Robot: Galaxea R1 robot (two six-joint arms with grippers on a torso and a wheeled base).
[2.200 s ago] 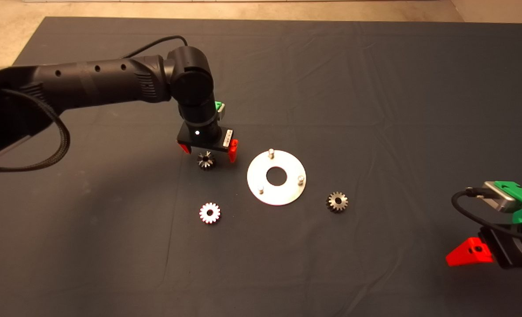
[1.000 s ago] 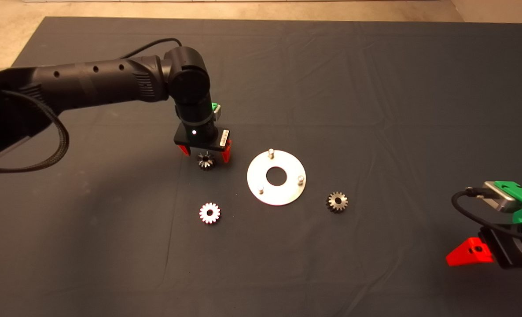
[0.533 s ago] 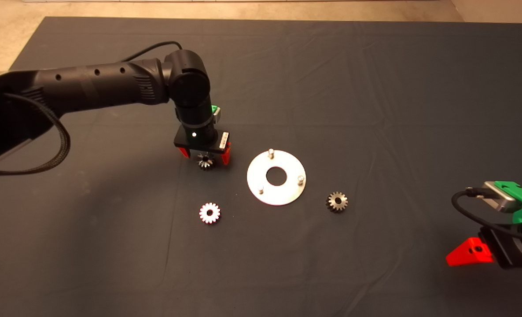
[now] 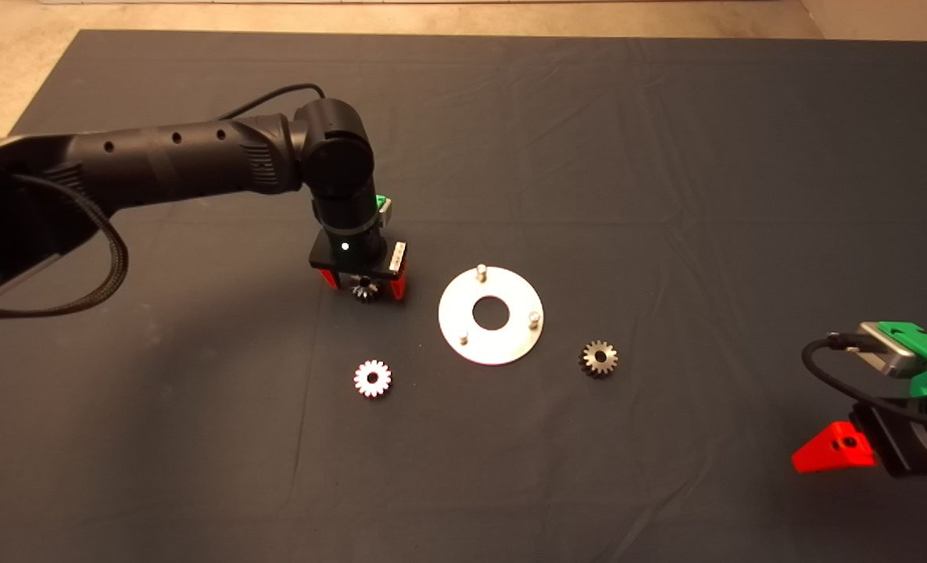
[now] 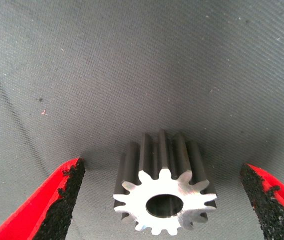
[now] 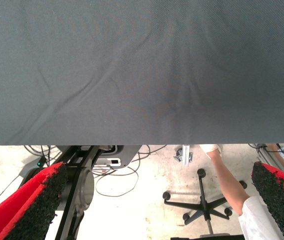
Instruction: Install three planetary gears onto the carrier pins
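Note:
The shiny round disc (image 4: 510,344) lies mid-mat with three carrier pins: one at the back (image 4: 481,271), one at the right (image 4: 535,318), one at the front left (image 4: 463,336). All three pins stand bare. A planetary gear (image 4: 365,292) sits left of the disc, between the fingers of my left gripper (image 4: 363,286), which is lowered over it and open. The left wrist view shows that gear (image 5: 164,190) flat on the mat, with gaps to both pads. A second gear (image 4: 373,378) lies in front of it, a third gear (image 4: 599,359) right of the disc. My right gripper (image 4: 839,452) waits open at the lower right edge.
The dark mat (image 4: 667,156) is wrinkled around the parts. In the right wrist view the mat's edge (image 6: 142,142) shows, with floor beyond holding cables, an office chair base (image 6: 201,205) and a person's arm (image 6: 231,185).
My left gripper has come down and slightly forward over the gear left of the disc, now covering only its back edge from above. Gears, disc and right arm have not moved.

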